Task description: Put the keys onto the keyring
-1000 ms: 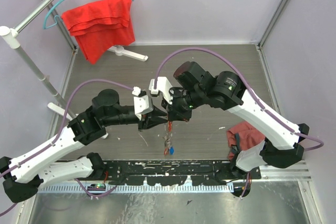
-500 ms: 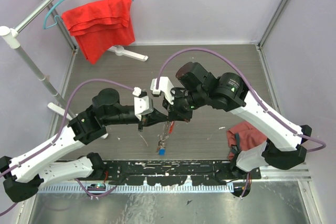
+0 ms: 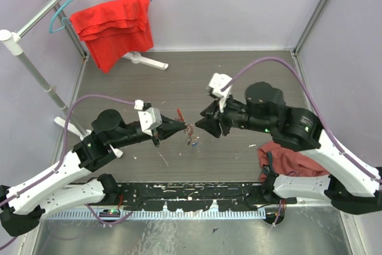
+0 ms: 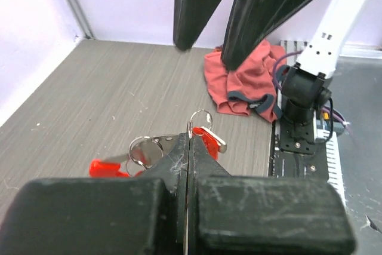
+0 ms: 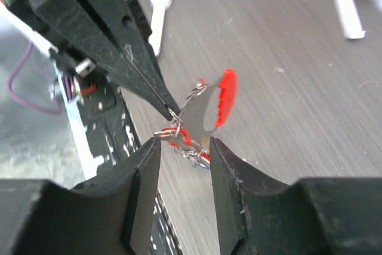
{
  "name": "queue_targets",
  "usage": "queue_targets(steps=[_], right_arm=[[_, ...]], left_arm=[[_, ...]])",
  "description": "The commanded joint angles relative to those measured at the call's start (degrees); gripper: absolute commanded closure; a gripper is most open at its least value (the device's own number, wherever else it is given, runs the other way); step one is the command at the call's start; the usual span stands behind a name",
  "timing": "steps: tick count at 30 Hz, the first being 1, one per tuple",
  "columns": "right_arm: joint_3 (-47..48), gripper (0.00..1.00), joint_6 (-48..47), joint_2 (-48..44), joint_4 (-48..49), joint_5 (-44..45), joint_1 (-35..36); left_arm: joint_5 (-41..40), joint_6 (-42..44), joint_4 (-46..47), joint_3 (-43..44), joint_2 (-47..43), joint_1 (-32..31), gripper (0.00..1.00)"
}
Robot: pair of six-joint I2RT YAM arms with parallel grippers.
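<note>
The keys hang as a small bunch of silver blades, rings and red heads above the middle of the table. My left gripper is shut on a thin ring of the keyring, which sticks up from its closed tips. A red key head and a larger ring lie beside the left gripper. My right gripper is open, facing the left one. The bunch hangs just beyond its fingertips, and I see no contact with them.
A reddish cloth lies at the right by the right arm's base. A red cloth on a blue hanger hangs from a rack at the back left. A black rail runs along the near table edge.
My left gripper has shut on the ring and now carries the bunch. My right gripper has opened, let go and risen a little. The bunch has swung up.
</note>
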Motion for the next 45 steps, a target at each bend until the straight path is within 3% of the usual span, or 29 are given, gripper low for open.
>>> queue_targets(steps=[1,5,13,29,45], right_arm=[[-7.0,0.56,11.4,-5.9,19.2,9.5,0.1],[-11.5,0.56,19.3,-8.1,25.8,11.7,0.1],[-14.4,0.55,32.3,-7.6,28.9,11.8,0.1],[-15.6,0.67,33.7,-5.4,27.9,9.5,0.0],[-16.1,0.99,33.4,-5.7,27.3,11.3,0.1]], left_arm=[[-5.4,-3.9,12.5,-3.4,-2.6,0.0,1.0],[-8.0,-5.5,16.2,-5.1,-4.0,0.0,1.0],[-10.4,-5.4,16.3,-5.0,-5.0,0.0,1.0],[-9.6,-5.0,15.7,-4.4,-5.0,0.0,1.0],[-10.1,-4.4,15.3,-4.7,-5.5,0.0,1.0]])
